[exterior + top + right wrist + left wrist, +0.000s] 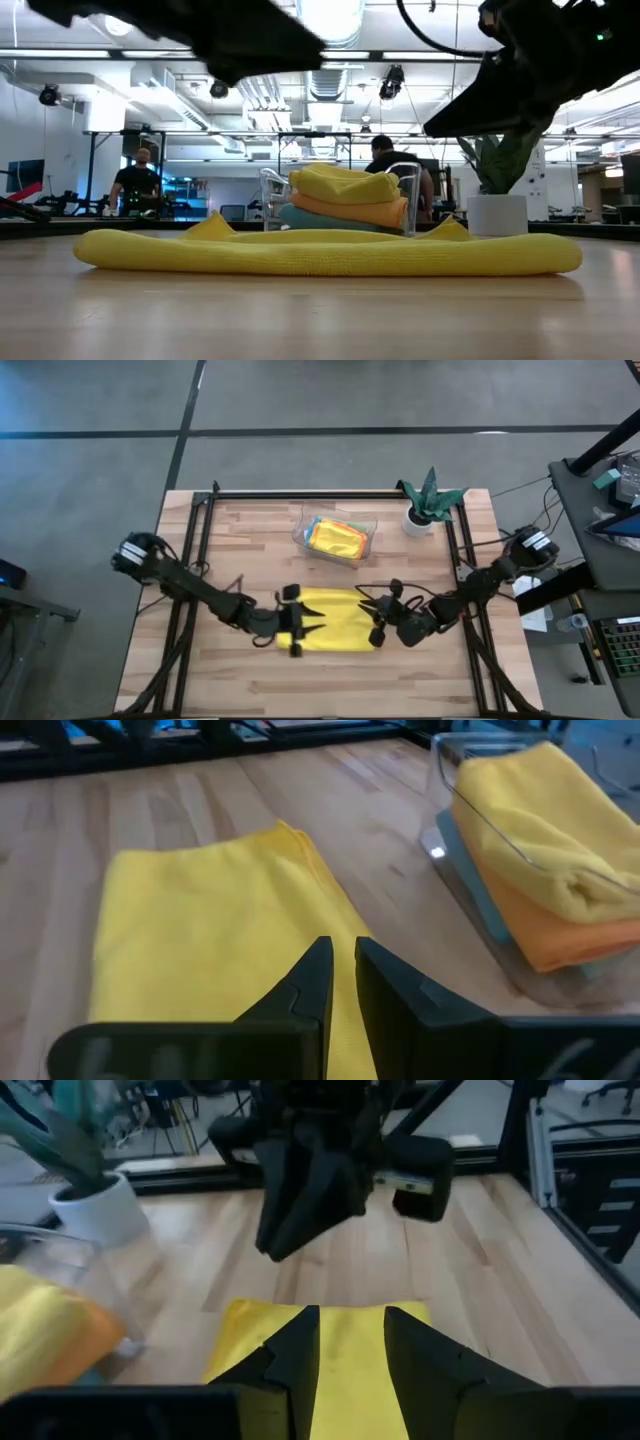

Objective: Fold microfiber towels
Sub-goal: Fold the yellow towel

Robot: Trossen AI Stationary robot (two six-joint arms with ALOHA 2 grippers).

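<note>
A bright yellow towel [335,622] lies folded flat on the wooden table, near its middle; in the low view [330,252] it is a low, long pad. My left gripper [303,628] is open and hovers over the towel's left end, and yellow cloth [350,1340] shows between its fingers. My right gripper [376,625] hovers over the towel's right end [200,920], its fingers [318,970] drawn together to a narrow slit. In the low view both grippers are clear above the towel.
A clear plastic tray [362,530] behind the towel holds a stack of folded towels: yellow [530,810] on orange [560,940] on turquoise. A small plant in a white pot [428,500] stands at the far right. People show in the room beyond.
</note>
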